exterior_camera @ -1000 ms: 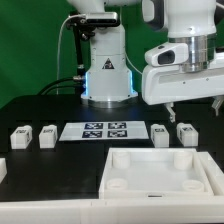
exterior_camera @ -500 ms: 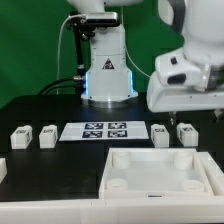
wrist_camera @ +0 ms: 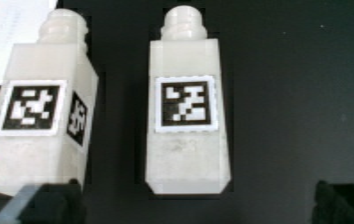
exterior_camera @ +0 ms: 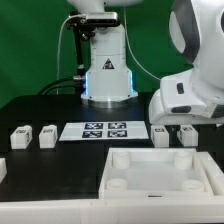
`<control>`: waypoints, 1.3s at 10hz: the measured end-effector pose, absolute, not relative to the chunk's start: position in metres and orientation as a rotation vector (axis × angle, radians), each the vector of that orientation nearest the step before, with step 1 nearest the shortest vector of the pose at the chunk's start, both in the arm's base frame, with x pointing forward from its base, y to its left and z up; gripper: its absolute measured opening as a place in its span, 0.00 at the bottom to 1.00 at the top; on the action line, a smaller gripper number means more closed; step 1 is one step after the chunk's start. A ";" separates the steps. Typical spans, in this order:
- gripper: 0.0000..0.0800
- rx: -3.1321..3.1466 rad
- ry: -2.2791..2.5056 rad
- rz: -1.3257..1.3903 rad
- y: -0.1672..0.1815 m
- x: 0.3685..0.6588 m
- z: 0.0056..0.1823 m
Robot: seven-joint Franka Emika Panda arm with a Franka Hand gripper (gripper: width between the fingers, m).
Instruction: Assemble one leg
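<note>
Leg (wrist_camera: 188,160) shows one black-and-white square code tag (wrist_camera: 188,103) on its upper face.

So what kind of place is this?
Most likely a robotics lab bench: a green backdrop, the marker board on a black table, and code-tagged legs beside a robot arm.

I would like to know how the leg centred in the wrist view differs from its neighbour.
The centred leg lies between the fingers of the end effector; the neighbouring leg sits in line with one finger. The centred leg shows one tag, the neighbouring leg a second on its side. Their tag patterns differ. Both are white, parallel and apart.
</note>
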State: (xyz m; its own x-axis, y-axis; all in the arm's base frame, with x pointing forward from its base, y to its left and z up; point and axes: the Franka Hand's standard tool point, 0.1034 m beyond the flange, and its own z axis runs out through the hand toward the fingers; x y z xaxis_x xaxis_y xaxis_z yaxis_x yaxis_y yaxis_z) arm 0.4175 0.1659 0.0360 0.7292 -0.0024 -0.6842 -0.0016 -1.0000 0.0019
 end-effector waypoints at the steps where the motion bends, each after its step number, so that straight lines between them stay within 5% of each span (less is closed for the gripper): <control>1: 0.81 2.906 -0.031 -1.199 0.167 0.411 0.034; 5: 0.81 2.856 -0.051 -1.249 0.171 0.384 0.014; 9: 0.80 2.854 -0.049 -1.253 0.170 0.383 0.013; 11: 0.36 2.854 -0.048 -1.254 0.170 0.382 0.013; 13: 0.36 2.854 -0.048 -1.255 0.170 0.382 0.013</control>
State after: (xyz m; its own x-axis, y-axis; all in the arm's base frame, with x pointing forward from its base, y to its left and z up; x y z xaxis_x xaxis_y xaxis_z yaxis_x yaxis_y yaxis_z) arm 0.3825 0.1704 0.0132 0.6757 -0.0376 -0.7362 -0.0183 -0.9992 0.0342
